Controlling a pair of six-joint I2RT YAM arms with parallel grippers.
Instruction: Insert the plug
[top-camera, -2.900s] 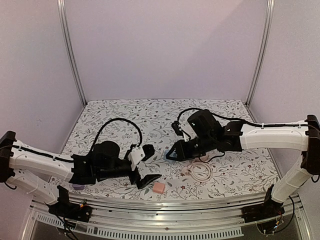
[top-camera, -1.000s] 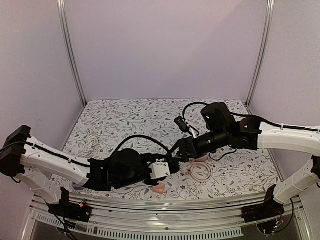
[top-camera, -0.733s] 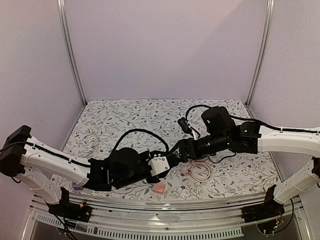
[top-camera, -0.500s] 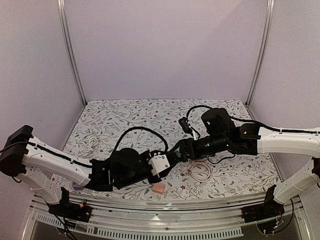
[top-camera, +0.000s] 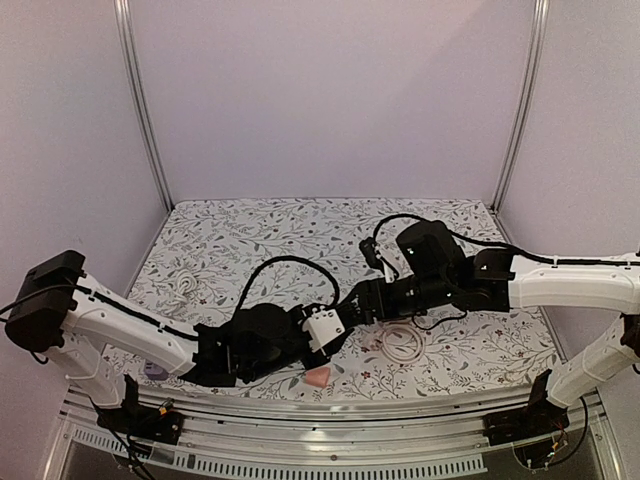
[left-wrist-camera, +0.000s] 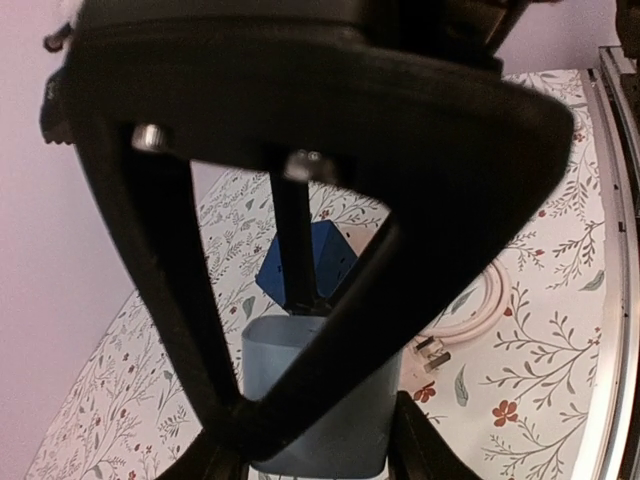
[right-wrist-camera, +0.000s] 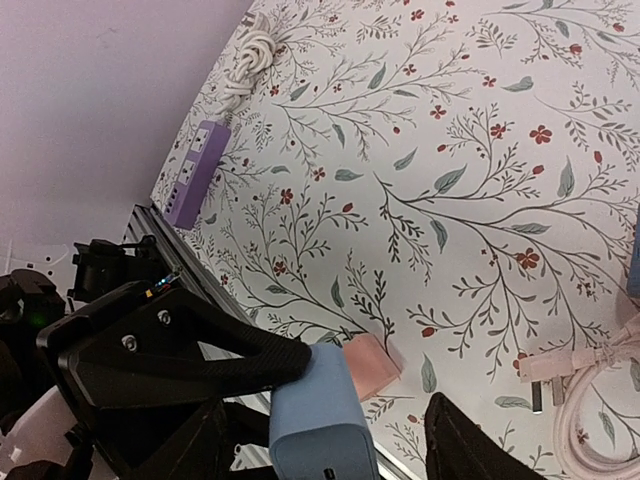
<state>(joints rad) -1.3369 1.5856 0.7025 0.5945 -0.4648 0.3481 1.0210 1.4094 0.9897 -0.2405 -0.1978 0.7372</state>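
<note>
Pale-blue charger block (left-wrist-camera: 290, 365) sits pinched in my left tool (left-wrist-camera: 312, 455), so I'd centre the spread right tool (right-wrist-camera: 335, 442) around its flat sides before closing.

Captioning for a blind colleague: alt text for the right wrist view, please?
A light blue adapter sits between the right gripper's spread fingers, with the left gripper's black finger touching it. Beneath lie a pink block, a purple power strip and a white plug on floral cloth.

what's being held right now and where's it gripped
A light blue adapter block, pinched across its two side faces by the left claw. The right claw sits around it too, but isn't gripping it yet.
</note>
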